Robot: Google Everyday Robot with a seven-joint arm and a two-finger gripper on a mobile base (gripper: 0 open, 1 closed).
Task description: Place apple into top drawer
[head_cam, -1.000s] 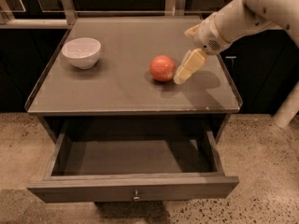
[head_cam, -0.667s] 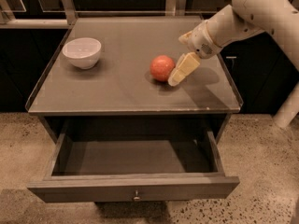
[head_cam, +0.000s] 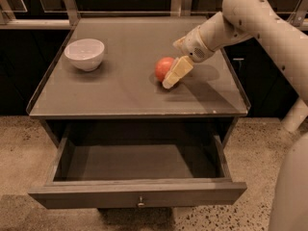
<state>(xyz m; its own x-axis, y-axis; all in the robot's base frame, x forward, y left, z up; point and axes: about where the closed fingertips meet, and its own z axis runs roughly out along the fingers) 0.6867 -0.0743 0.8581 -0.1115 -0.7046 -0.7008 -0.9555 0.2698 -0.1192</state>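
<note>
1. Dark grey-brown table with a flat raised-edge top. It carries the bowl and the apple, so treat it as your pick-up surface.

2. Cream-coloured jointed robot arm. It reaches in from the far right and angles down toward the middle of the tabletop, which brings its end to the apple.

3. Wide, shallow, dark grey-brown wooden top drawer. It stands pulled out toward the near side below the tabletop. Its inside is open from above, ready to receive a drop.

4. Round white ceramic bowl. It sits far left, well apart from the apple and out of your path.

5. Small round red-orange apple. It sits on the tabletop right of centre and is not yet in the drawer.

6. Pale two-finger gripper. It is low against the apple's right side, touching it. It has not yet closed on the fruit.

7. Small metal knob. It sits at the centre of the drawer front.
</note>
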